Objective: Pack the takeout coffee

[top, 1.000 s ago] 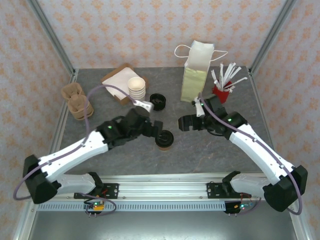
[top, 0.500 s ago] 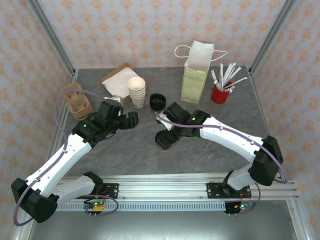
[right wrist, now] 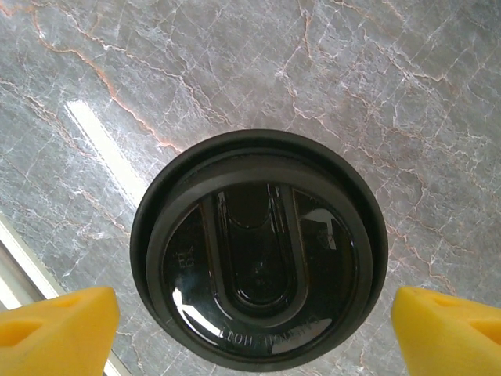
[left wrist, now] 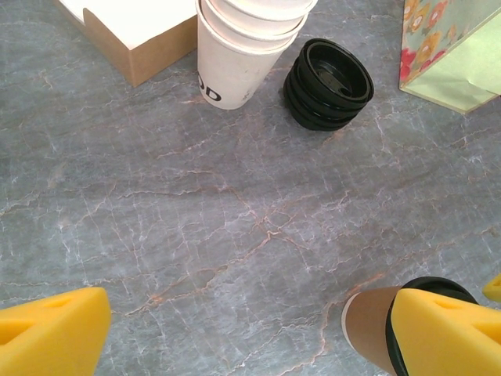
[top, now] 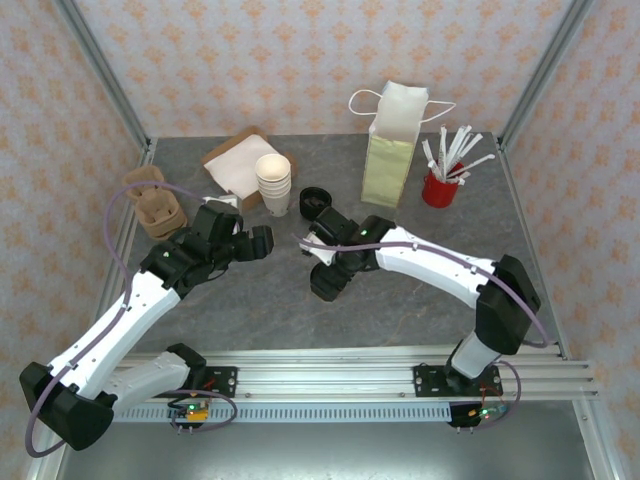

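Two grippers are under review over one grey marbled table (top: 400,320), itemised here from the largest thing down. At the far side stands the paper bag (top: 392,150), upright with its mouth up. It is well apart from the takeout coffee (left wrist: 368,321), which stands upright on bare table near the centre, directly beneath the right gripper (right wrist: 252,329). Assessment of the cup: light, thin-walled paper that would likely dent under a hard squeeze, and liable to spill if filled (contents cannot be seen). Its black lid (right wrist: 258,258) is glossy plastic, probably slippery and only pressed on, so it is a poor place to lift from. The recommended hold is across the paper wall just below the lid rim, with moderate pressure. The right gripper is spread wide, one yellow pad (right wrist: 55,329) on each side of the lid with clear gaps, touching and holding nothing. The left gripper (left wrist: 250,337) is likewise spread wide and empty, near the cup on its left side.
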Robot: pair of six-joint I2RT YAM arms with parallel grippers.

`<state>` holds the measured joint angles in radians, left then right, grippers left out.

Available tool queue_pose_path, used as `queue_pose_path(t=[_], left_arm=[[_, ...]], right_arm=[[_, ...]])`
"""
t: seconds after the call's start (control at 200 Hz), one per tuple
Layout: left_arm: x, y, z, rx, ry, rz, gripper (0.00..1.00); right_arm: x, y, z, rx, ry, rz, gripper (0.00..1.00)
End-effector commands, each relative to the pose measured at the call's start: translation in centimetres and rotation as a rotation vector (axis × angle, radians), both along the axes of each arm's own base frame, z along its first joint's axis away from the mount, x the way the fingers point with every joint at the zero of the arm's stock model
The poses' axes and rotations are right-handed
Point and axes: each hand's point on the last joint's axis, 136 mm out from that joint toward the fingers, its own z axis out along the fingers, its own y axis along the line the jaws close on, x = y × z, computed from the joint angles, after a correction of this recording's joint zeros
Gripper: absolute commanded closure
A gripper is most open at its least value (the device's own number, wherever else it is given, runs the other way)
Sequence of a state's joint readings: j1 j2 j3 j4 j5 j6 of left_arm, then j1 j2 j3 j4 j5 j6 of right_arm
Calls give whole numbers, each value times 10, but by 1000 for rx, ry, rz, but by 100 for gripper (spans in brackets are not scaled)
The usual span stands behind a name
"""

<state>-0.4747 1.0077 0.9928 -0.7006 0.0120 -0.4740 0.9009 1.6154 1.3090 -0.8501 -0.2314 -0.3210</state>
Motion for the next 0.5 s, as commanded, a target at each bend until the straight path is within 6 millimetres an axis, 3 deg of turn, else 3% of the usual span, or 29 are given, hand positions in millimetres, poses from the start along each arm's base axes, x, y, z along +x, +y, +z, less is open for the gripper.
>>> queue_pose_path(t=[0.0,0.495], left_arm=[[-3,11,-2,31,1,31,7],[-4,12,-8,34,10,33,7]], right_arm=[[1,-1,1,-32,-1,24,13],[-4,-12,-24,-116,48,5,39]])
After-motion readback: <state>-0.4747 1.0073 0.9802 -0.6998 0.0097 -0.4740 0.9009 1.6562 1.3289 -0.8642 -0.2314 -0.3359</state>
